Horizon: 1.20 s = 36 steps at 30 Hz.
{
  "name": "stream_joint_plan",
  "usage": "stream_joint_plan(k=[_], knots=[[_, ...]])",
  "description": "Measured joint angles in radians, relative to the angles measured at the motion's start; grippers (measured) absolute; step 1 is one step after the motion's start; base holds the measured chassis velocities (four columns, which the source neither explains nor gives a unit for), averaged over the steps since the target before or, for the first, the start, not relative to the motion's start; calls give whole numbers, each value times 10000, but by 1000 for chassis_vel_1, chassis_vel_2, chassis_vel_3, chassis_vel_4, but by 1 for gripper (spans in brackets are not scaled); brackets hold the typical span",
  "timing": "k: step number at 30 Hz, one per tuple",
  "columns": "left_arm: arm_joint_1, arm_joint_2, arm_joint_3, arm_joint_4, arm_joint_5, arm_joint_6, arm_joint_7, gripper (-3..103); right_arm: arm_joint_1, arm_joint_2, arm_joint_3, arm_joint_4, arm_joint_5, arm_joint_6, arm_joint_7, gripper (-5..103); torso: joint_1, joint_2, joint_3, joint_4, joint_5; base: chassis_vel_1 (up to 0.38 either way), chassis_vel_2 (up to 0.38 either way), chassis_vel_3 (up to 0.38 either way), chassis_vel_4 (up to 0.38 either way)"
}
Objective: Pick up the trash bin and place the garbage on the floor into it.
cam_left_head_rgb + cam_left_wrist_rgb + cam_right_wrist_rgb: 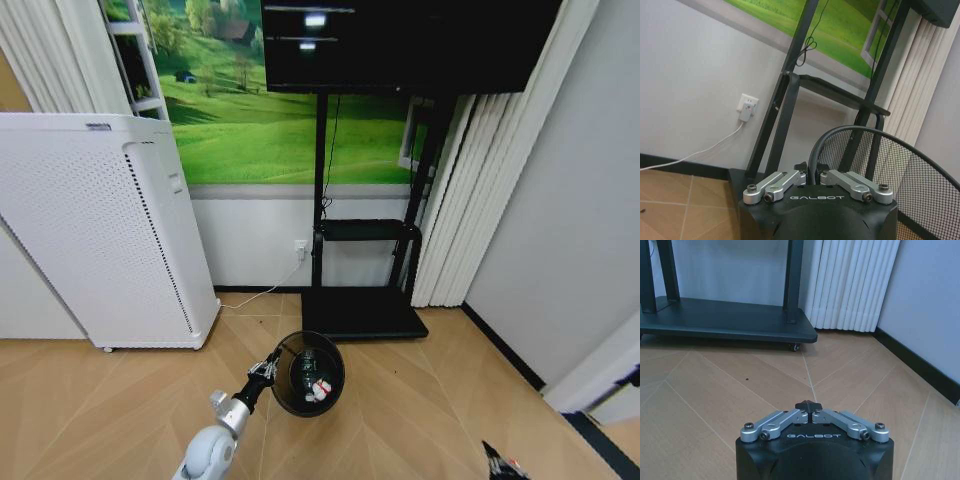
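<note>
Trash bin hangs from the left gripper, whose jaws are closed on its wire rim, probably so it can be carried about the floor; garbage already lies inside. From above, the head view shows those contents, whereas the left wrist view shows the pinch on the rim; the right gripper hovers low over the parquet beside a red piece of garbage, jaws closed on nothing.

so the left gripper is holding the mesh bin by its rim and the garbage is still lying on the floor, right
Not quite. The left gripper does grip the black wire-mesh trash bin by its rim, but the head view shows some garbage already inside the bin and a red piece still on the floor.
</note>
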Motion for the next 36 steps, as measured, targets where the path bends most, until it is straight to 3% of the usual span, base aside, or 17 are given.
stream_joint_plan(k=[4, 5, 6, 9, 13, 15, 18, 27, 36], knots=[[116, -10, 38, -121, 30, 15, -18, 7, 441, -91, -41, -597, -517, -57, 550, 4, 0, 0, 0, -1, 0, 0, 0, 0, 0], [214, 20, -26, -124, 72, 0, 28, 7, 599, -193, -62, -885, -603, -324, 827, 15, 0, -1, 0, 0, 2, 0, 0, 0, 0], [214, 20, -26, -124, 72, 0, 28, 7, 599, -193, -62, -885, -603, -324, 827, 15, 0, -1, 0, 0, 2, 0, 0, 0, 0], [405, 119, -235, -19, 89, -106, 166, 7, 821, -490, -122, -1535, -494, -764, 1128, 32, 0, 0, 0, 2, -2, 0, 0, 0, 0], [447, 149, -282, 40, 86, -147, 223, 7, 906, -597, -166, -1870, -361, -816, 1162, 37, 0, 0, 0, 1, 0, 0, 0, 0, 0], [447, 141, -279, 74, 64, -167, 247, 7, 1016, -660, -184, -2306, -276, -830, 1116, 54, 0, 0, 0, 0, -1, 0, 0, 0, 0], [447, 107, -245, 72, 64, -168, 248, 7, 1082, -657, -196, -2516, -323, -830, 1025, 60, 0, 0, 0, -1, -1, 0, 0, 0, 0], [453, 72, -221, 71, 80, -168, 245, 7, 1098, -495, -209, -2833, -621, -696, 837, 96, -1, 0, 0, 1, -2, -32, -32, 38, 44], [459, 70, -220, 76, 59, -176, 253, 7, 1214, -318, -224, -3201, -1253, -482, 814, 100, -1, 0, 0, -4, -1, -133, -127, 132, 124]])
